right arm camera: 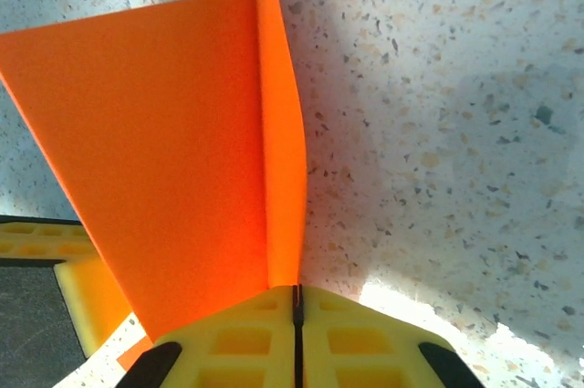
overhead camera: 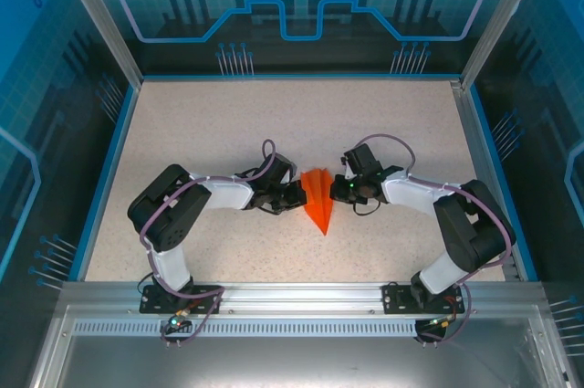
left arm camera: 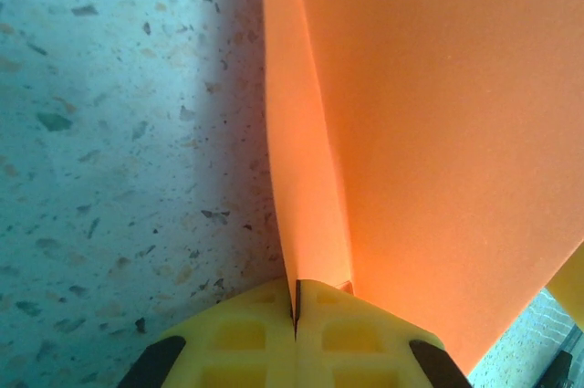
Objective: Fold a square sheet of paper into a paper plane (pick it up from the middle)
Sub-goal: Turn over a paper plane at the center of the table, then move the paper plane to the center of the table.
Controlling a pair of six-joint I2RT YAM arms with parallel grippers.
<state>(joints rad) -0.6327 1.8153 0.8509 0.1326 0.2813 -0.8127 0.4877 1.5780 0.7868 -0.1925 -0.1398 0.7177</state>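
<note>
I am watching the slim, pointed plane of bright orange folded paper lying about the middle of the pale speckled worktop, its sharp tip pointing towards the near edge where the arm bases are bolted. From above, the left gripper is meeting it from the left side and the right gripper from the right. Their dark wrist housings are covering the fingertips there, so I cannot make out the grip in that view. The left wrist camera is settling it: the yellow ribbed fingers of the left gripper are pressed together with only a thin dark seam between them, pinching a raised fold of the orange paper, which is running off the top and right of the frame. On the right wrist camera, the right gripper is likewise clamped tight on an upright orange fold that is rising from the seam. A piece of another yellow finger is peeking out beneath the paper at the lower left, mostly covered. The plane's tip is lying outside both wrist views.
</note>
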